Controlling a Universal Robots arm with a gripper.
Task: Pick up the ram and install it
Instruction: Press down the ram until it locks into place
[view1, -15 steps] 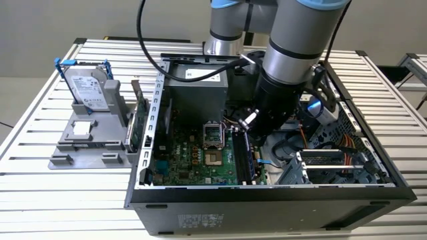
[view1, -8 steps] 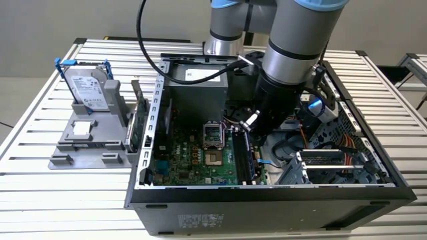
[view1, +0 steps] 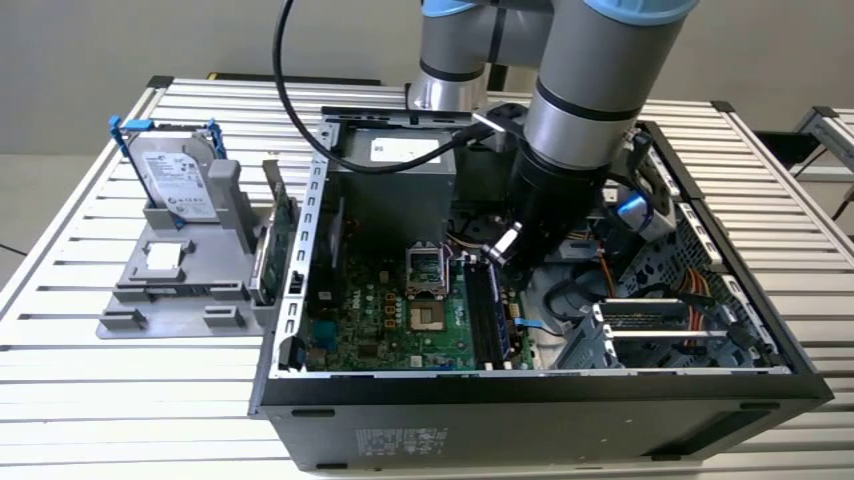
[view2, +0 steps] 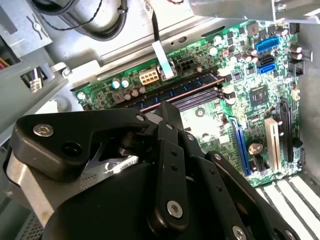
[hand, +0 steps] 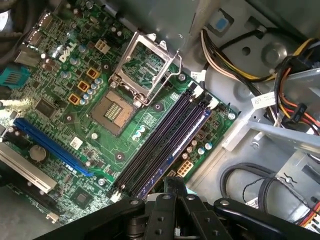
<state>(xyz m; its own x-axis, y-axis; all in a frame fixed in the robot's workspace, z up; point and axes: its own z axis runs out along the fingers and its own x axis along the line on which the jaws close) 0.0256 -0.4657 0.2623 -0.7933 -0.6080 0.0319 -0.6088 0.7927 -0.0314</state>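
The ram (hand: 172, 155), a dark blue stick with black chips, stands on edge in the outermost memory slot of the green motherboard (hand: 60, 95), beside the empty black slots. In the second wrist view the ram (view2: 192, 84) runs along the board's edge. My gripper (hand: 174, 182) is inside the open computer case (view1: 534, 385), with its fingers together right over the ram's near part. I cannot tell whether the tips touch it. In the exterior view the gripper (view1: 505, 252) hangs above the far end of the slots, and in the second wrist view the gripper (view2: 167, 109) shows as one narrow black bar.
The open processor socket (hand: 145, 62) lies beside the slots. Bundled cables (hand: 295, 75) and drive-bay metal crowd the ram's other side. Outside the case, a grey stand (view1: 174, 280) holds a silver hard drive (view1: 176, 170) with blue clips, and a green card (view1: 271, 255) stands on edge.
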